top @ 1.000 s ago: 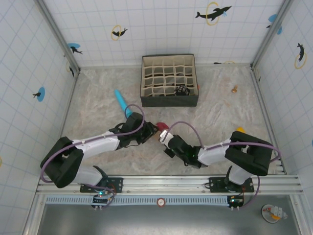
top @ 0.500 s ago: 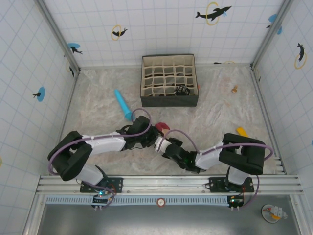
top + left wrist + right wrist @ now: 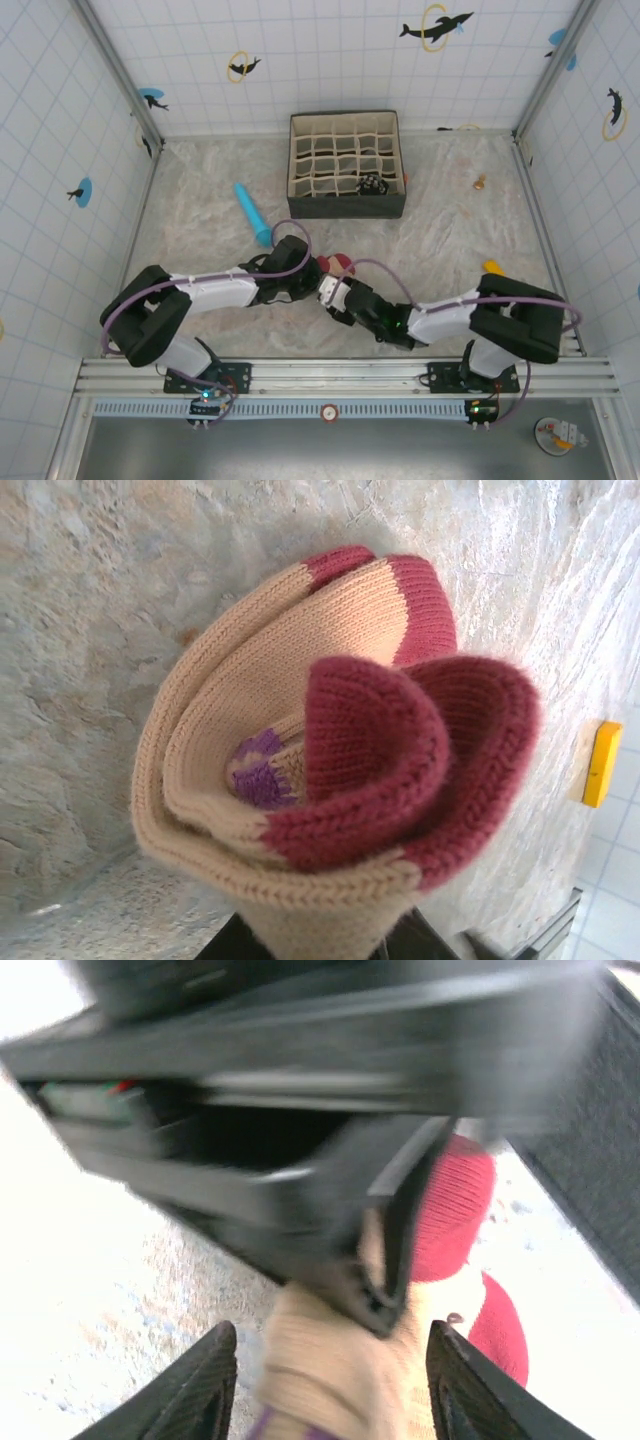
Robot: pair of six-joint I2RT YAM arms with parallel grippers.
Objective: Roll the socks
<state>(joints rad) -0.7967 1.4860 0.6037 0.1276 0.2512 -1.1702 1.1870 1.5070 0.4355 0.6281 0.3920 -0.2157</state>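
Peach-and-maroon sock (image 3: pixel 300 750), rolled: your left pincer (image 3: pixel 312 278) grips it; your right pincer (image 3: pixel 330 1360) stands wide, one finger either side of it.

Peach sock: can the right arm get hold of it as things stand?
Probably yes. The right gripper is open with the peach sock between its fingers. The left gripper is pinching the same sock just beyond, so room looks tight.

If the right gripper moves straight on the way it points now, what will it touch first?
Most likely the peach sock, which lies between the open fingers of the right gripper. Close behind it is the left gripper holding that sock, though blur makes depth uncertain.
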